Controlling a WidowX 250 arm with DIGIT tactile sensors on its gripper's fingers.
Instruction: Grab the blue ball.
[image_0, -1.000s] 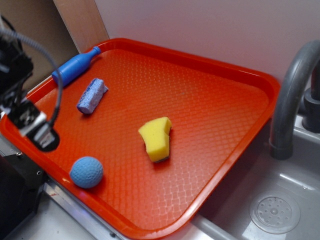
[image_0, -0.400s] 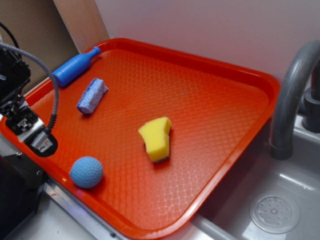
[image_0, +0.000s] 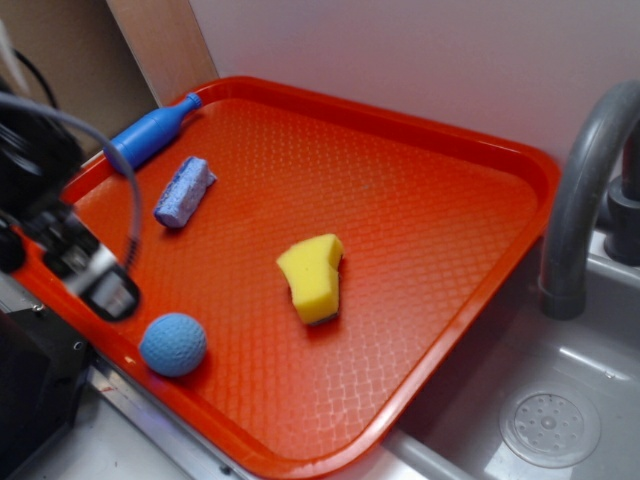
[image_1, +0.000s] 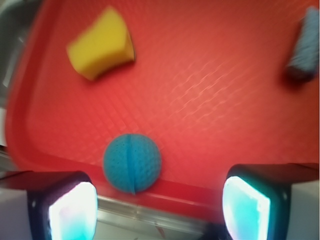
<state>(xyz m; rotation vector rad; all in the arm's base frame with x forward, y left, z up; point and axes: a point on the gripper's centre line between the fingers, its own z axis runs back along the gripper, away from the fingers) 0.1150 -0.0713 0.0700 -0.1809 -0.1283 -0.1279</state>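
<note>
An orange tray (image_0: 420, 230) sits beside a grey sink (image_0: 550, 400), against a pale wall. The blue ball (image_0: 173, 344) rests loose on the tray near its front left corner, close against the rim, with the yellow sponge (image_0: 312, 277) toward the middle and the speckled block (image_0: 184, 190) and blue bottle (image_0: 150, 132) well apart by the back left edge. The gripper (image_1: 160, 205) hangs just above and behind the ball with its jaws wide apart and empty, the ball lying off-centre toward one finger (image_1: 65, 207), so I judge this an approach requiring a small sideways correction before descent.

the exterior view looks down obliquely from farther off; the wrist view looks down close; both share the textured red plastic tray (image_0: 430, 250) (image_1: 210, 90).
</note>
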